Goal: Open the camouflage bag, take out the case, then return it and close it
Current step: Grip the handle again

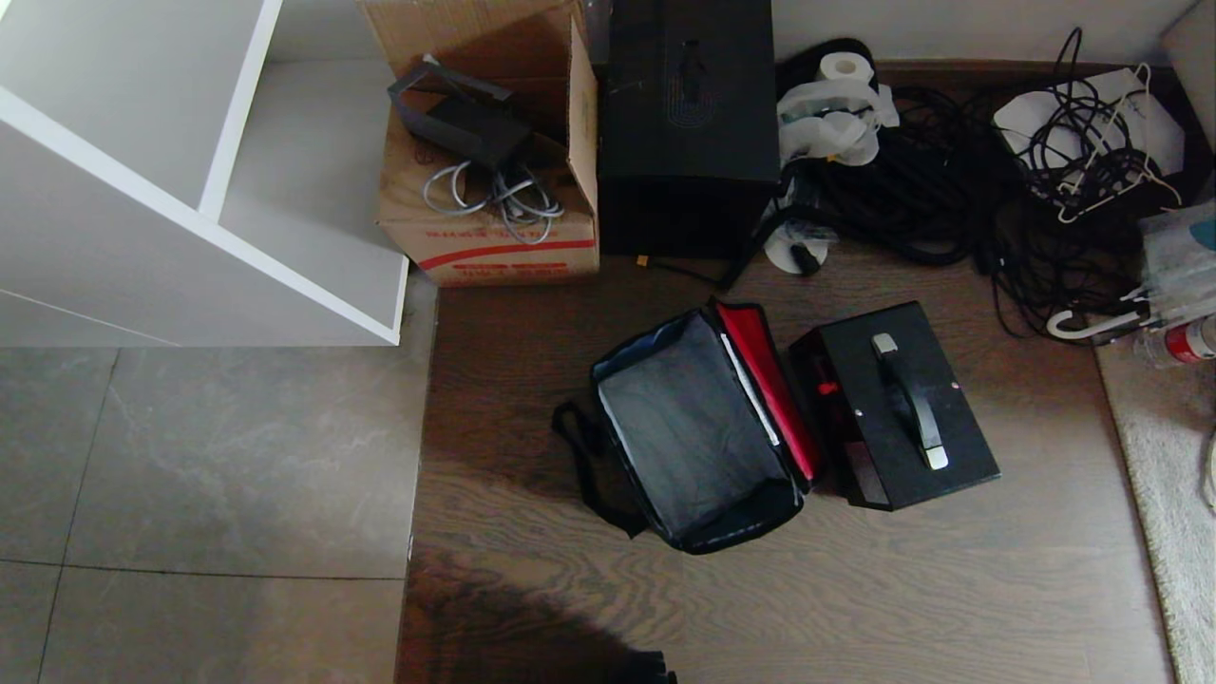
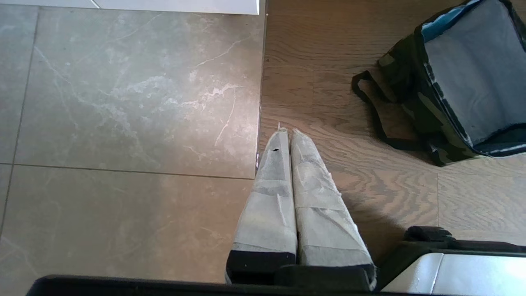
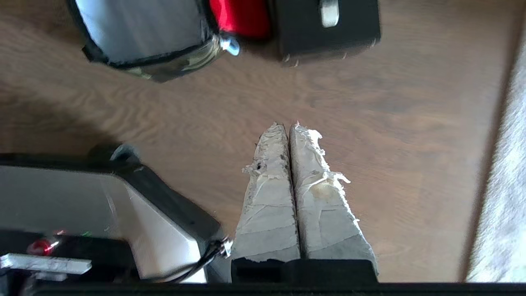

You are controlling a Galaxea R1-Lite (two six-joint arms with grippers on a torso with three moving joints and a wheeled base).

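Observation:
The camouflage bag (image 1: 693, 437) stands open on the wood floor, its red-lined lid (image 1: 774, 399) folded up on the right and its grey inside empty. The black case (image 1: 898, 404), with its silver-ended handle (image 1: 910, 399), sits on the floor just right of the bag. Neither arm shows in the head view. My left gripper (image 2: 286, 130) is shut and holds nothing; it hangs over the floor seam, with the bag (image 2: 460, 78) off to one side. Shut and empty too, my right gripper (image 3: 287, 125) hovers over bare wood, well short of the bag (image 3: 156, 37) and the case (image 3: 328, 24).
A brown carton (image 1: 489, 142) with cables and a tall black box (image 1: 689, 123) stand behind the bag. Tangled black cables (image 1: 959, 190) fill the back right. A white shelf unit (image 1: 190, 171) is at the left, a pale rug (image 1: 1164, 494) along the right. My base (image 3: 102, 213) is close beside the right gripper.

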